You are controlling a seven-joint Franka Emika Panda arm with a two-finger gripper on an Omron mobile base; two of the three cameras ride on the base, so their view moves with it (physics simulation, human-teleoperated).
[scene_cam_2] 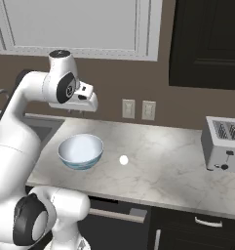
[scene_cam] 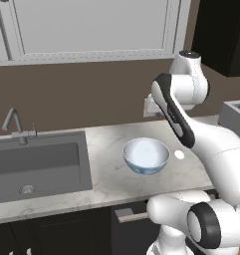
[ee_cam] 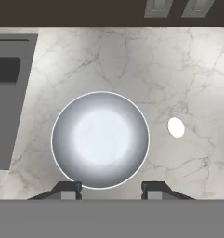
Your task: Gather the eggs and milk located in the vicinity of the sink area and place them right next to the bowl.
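The bowl stands on the marble counter to the right of the sink. In the hand view it lies straight below me, its pale inside facing up. One of the eggs, a small white oval, rests on the counter just to the bowl's right, apart from it. My gripper hangs well above the bowl and points down, its fingertips apart with nothing between them. The milk is out of view.
A silver tap stands behind the sink. A toaster sits at the counter's far right, and two wall outlets are behind the bowl. Bare marble stretches between the egg and the toaster. Cabinets hang overhead.
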